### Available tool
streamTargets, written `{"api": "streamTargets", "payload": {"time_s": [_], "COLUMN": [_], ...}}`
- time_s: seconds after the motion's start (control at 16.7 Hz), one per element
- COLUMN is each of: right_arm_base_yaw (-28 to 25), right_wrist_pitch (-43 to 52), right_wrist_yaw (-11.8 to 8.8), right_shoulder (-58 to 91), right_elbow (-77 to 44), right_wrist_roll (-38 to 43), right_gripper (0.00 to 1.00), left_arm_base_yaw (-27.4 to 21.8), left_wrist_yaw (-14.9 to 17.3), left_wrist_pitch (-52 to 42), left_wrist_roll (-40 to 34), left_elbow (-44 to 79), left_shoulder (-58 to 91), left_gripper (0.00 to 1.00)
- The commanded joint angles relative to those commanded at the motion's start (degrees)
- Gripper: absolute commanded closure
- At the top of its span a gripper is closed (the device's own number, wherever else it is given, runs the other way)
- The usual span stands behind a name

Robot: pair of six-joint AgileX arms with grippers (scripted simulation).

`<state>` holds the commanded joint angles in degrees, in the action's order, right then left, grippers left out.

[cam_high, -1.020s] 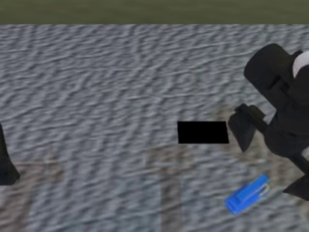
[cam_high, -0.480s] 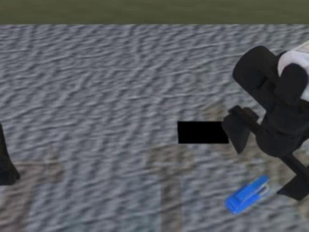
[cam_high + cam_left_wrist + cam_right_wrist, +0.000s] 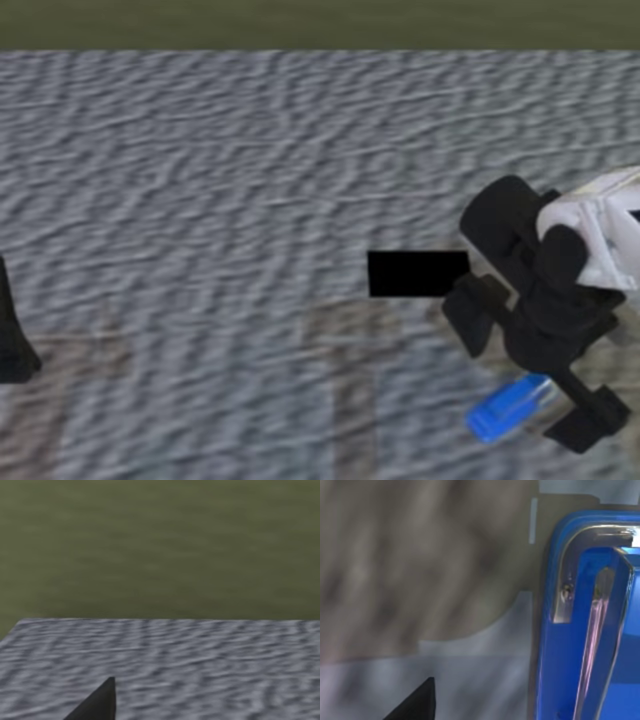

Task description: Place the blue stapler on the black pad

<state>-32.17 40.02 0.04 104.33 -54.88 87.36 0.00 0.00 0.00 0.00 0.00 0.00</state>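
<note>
Bench (image 3: 200, 180): grey, ripple-textured surface with faded brownish patches toward its near edge.

Black pad (image 3: 418, 273): flat, plain solid-black rectangle lying right of centre on the bench. Nothing rests on it.

Blue stapler (image 3: 505, 407): small bright blue wedge-shaped stapler with a pale silvery strip, lying diagonally on the bench near the pad but apart from it, on the pad's near right side. In the right wrist view it fills one side of the picture (image 3: 590, 630), showing its blue body and shiny metal strip.

Our right end effector (image 3: 530, 375): black, two-fingered, above the stapler's far end and covering part of it. Its fingers are spread wide, one just beside the pad's right end, the other beyond the stapler; they hold nothing.

Our left end effector (image 3: 12, 340): parked at the bench's left edge; we cannot tell how its fingers stand.
</note>
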Motion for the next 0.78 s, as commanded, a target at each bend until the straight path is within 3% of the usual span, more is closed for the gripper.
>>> {"api": "streamTargets", "payload": {"time_s": [0.36, 0.78], "right_arm_base_yaw": [-0.1, -0.1], "right_wrist_pitch": [-2.8, -2.8], "right_wrist_yaw": [0.0, 0.0], "right_shoulder": [1.5, 1.5], "right_elbow": [1.7, 1.7], "right_wrist_roll": [0.1, 0.1], "right_gripper": [0.0, 0.53], "left_arm_base_yaw": [0.0, 0.0], "left_wrist_yaw": [0.0, 0.0], "left_wrist_pitch": [0.0, 0.0], "left_wrist_roll": [0.0, 0.0], "left_elbow": [0.0, 0.0], "left_shoulder": [0.0, 0.0], "left_gripper": [0.0, 0.0]}}
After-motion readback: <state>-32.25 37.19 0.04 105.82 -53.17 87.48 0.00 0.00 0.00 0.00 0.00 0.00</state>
